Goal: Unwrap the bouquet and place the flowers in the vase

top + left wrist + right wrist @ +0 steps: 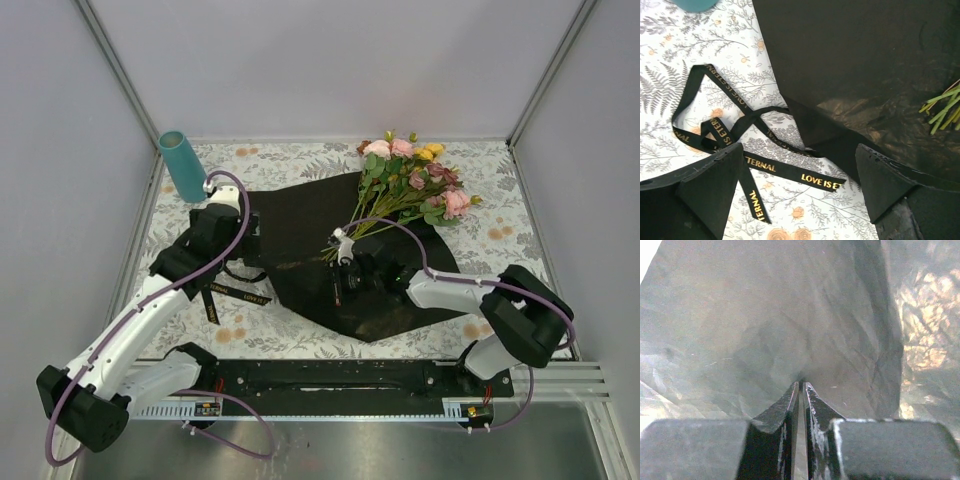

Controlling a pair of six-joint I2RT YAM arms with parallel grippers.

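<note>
Ribbon [820,180]: untied, lying loose on the bench [500,230] by the sheet's left corner.
Right claw [801,390]: closed to a slit, pinching a pucker of the black paper [300,215] just short of the stem ends.
Left claw [799,150]: wide open and empty, above the ribbon and a paper corner.
Flowers [410,180]: on the far right of the spread paper, heads away.
Vase [182,165]: upright in the far left corner, well apart from the flowers.
Step, judged: clearing the wrap. Draw the paper low and slow, away from the stems, so the blooms don't drag.
</note>
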